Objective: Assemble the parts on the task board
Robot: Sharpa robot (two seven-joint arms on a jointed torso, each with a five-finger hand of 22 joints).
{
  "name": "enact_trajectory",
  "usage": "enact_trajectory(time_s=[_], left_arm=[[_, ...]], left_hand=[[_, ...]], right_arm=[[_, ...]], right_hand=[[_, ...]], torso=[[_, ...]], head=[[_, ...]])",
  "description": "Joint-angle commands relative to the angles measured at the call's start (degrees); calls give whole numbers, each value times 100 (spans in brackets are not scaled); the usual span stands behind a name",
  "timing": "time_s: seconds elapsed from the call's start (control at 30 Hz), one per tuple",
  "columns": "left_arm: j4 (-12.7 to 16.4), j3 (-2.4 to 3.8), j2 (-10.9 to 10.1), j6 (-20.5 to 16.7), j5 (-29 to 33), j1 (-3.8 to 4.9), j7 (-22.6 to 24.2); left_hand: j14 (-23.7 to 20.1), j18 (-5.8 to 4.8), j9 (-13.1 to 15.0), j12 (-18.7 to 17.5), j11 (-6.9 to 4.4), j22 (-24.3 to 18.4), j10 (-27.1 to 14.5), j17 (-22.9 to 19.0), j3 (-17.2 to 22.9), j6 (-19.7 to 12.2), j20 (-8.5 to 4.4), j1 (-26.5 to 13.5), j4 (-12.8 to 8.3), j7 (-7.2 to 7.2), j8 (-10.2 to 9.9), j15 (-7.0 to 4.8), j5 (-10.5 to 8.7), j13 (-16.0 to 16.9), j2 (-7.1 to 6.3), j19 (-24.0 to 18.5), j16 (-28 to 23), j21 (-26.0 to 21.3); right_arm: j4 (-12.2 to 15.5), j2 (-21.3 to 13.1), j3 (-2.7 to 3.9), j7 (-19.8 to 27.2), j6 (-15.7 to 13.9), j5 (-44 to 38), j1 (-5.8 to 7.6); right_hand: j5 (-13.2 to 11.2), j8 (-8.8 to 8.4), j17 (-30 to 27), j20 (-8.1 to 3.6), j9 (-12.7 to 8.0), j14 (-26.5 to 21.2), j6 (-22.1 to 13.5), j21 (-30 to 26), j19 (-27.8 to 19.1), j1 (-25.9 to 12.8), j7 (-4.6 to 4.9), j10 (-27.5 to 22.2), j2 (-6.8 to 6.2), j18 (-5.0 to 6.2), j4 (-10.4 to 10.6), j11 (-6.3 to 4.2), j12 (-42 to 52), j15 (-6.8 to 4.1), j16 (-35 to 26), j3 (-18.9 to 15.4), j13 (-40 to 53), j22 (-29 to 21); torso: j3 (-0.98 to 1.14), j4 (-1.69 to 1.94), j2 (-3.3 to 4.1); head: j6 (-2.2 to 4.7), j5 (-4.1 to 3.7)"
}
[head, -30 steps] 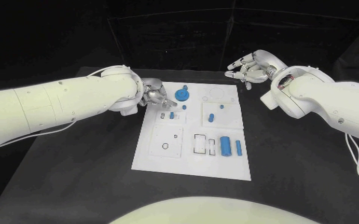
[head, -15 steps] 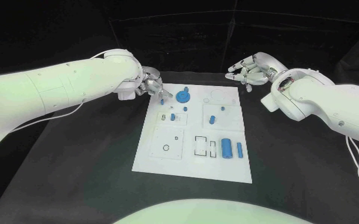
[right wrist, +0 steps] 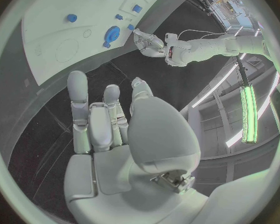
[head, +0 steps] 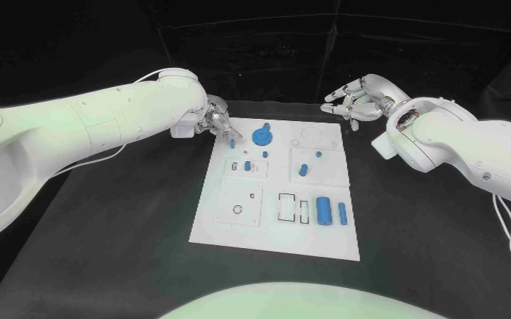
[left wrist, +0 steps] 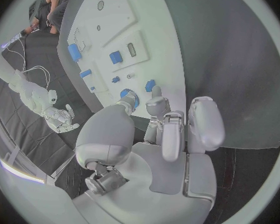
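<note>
The white task board [head: 274, 186] lies in the middle of the black worktop [head: 128, 223], its long side running from 6 to 12 o'clock. The left robot hand [head: 221, 128] hovers at the board's 11 o'clock corner, and a small blue part [head: 231, 143] stands on the board just beyond its fingertips [left wrist: 154, 103], which hold nothing. Just beside it on the board stands a round blue part [head: 262, 136]. Further blue parts lie down the board: two small ones [head: 247, 165] at the middle left, a peg [head: 303, 169] at the middle right, and a cylinder [head: 322, 210] with a slimmer bar [head: 342, 213] toward 5 o'clock. The right robot hand [head: 358, 101] hangs off the board's 1 o'clock corner, above the worktop, fingers apart and holding nothing.
</note>
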Motion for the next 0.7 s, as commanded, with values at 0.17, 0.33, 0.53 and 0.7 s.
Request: enact_trajectory(time_s=[0.17,0.33,0.53,0.7], left_arm=[[-203,7,133,152,-94,-60,-13],[-307,8,212,143,-94,-122,-13],[-363,9,247,135,-94,-148,-13],[-391,9,268,137,-94,-155,-14]], left_hand=[[593,72,-6,43,-25,25,21,1507,-58,53,26,55,6,3,45,5,-9,16,4,13,36,40],[593,71,-7,45,-29,30,21,1507,-69,64,23,67,5,-1,53,2,-9,14,10,15,36,43],[593,68,-13,52,-39,47,25,1507,-89,78,15,149,-22,-11,71,-7,2,14,47,20,36,53],[593,68,-22,53,-43,49,24,1507,-103,79,9,223,-53,-16,79,-12,6,7,73,21,36,52]], right_arm=[[-5,29,4,54,31,10,9],[-14,48,4,58,37,10,9],[-17,51,4,59,40,11,9],[-20,56,4,58,41,11,9]], right_hand=[[27,25,2,4,-5,107,-31,-37,-27,-36,2,-45,2,48,-5,-9,-9,-19,-31,-27,-6,-3],[27,25,2,4,-5,107,-31,-37,-27,-36,2,-45,2,48,-5,-9,-9,-19,-31,-27,-6,-3],[27,25,2,4,-5,107,-31,-37,-27,-36,2,-45,2,48,-5,-9,-9,-19,-31,-27,-6,-3],[27,25,2,4,-5,107,-31,-37,-27,-36,2,-45,2,48,-5,-9,-9,-19,-31,-27,-6,-3]], torso=[[3,12,0],[3,7,-8],[9,9,-11],[5,13,-12]], head=[[-3,-14],[-18,-11],[-28,-16],[-32,-15]])
